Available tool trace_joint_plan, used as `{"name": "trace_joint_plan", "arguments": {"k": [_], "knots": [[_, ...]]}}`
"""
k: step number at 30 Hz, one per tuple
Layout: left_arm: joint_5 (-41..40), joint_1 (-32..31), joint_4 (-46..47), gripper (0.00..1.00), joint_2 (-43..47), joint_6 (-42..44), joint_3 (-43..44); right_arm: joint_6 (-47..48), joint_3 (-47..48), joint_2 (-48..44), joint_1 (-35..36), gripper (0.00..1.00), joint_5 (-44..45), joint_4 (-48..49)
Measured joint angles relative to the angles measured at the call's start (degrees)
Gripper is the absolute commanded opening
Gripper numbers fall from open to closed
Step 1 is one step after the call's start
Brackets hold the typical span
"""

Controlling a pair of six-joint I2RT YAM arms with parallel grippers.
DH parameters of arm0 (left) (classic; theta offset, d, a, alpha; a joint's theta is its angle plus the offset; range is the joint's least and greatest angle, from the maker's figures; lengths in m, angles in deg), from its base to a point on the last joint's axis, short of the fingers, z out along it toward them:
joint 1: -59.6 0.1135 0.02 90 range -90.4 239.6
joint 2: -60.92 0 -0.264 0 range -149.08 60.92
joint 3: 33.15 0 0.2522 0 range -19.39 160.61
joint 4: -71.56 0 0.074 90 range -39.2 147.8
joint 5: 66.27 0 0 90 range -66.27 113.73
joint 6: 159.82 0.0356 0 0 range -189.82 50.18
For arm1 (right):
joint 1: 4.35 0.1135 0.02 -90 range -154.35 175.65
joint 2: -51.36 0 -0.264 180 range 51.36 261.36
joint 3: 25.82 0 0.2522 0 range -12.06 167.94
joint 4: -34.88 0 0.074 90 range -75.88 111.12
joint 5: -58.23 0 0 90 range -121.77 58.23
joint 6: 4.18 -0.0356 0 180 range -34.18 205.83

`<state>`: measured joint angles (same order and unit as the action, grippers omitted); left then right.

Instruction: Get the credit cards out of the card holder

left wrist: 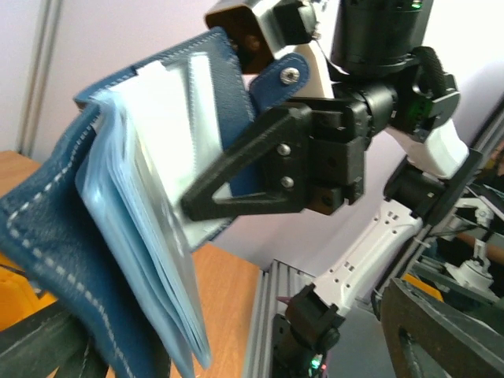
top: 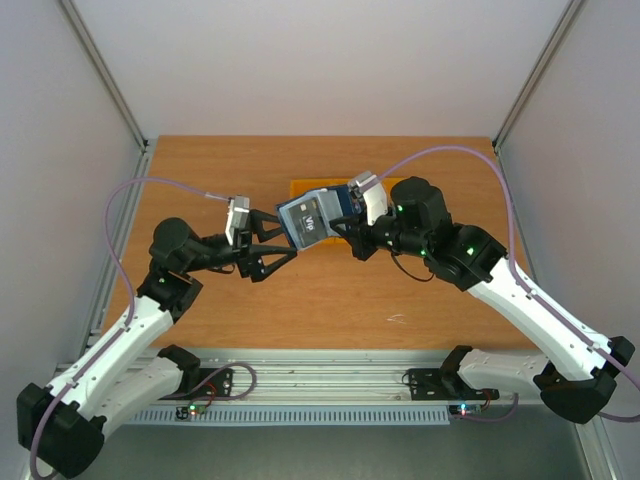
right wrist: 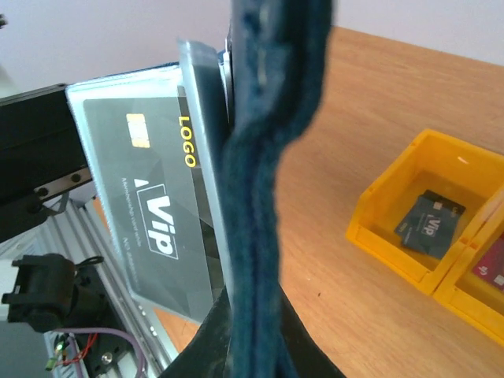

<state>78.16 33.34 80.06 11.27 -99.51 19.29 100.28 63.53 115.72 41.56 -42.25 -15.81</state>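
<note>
Right tool (top: 345, 232) is clenched on the open card holder (top: 310, 218), which hangs in the air over the far middle of the tabletop (top: 200, 300). Left tool (top: 288, 235) is released, jaws spread beside it. The grey credit card (right wrist: 150, 197) is probably best pinched at its edge and drawn straight out of its clear sleeve.

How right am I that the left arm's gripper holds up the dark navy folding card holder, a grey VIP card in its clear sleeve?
Wrong arm: the left wrist view shows the right gripper clamped on the dark navy folding card holder; the left gripper stands open beside it. The grey VIP card is in its sleeve.
</note>
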Motion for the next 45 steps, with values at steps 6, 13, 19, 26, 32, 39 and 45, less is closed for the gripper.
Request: {"name": "trace_joint_plan", "arguments": {"k": [6,13,19,26,32,39,45], "knots": [[-4.28,0.00,-2.93,0.71,-0.22,0.98,0.00,1.66,0.22,0.63,0.00,0.01,-5.46,0.42],[-6.86,0.04,-4.61,0.32,-0.24,1.75,0.00,4.00,0.17,0.52,0.00,0.01,-13.09,2.21],[-4.46,-0.07,-2.67,0.00,-0.22,1.55,0.00,4.59,-1.14,0.20,-1.73,0.15,-16.28,4.11],[-13.03,-0.07,-7.72,0.00,-0.20,2.45,0.00,0.22,-3.10,-0.92,-9.33,0.35,-14.36,3.45],[-36.44,0.17,-25.16,0.00,-0.17,6.54,0.02,-1.84,0.94,0.68,-11.17,0.24,-10.69,-3.45],[-40.17,0.33,-31.43,0.00,-0.17,8.94,0.02,0.90,7.23,10.91,2.19,0.25,-17.22,-2.23],[-29.73,0.31,-24.59,0.00,0.92,7.85,-0.11,-0.52,5.25,14.99,-0.11,0.20,-22.32,2.56]]}}
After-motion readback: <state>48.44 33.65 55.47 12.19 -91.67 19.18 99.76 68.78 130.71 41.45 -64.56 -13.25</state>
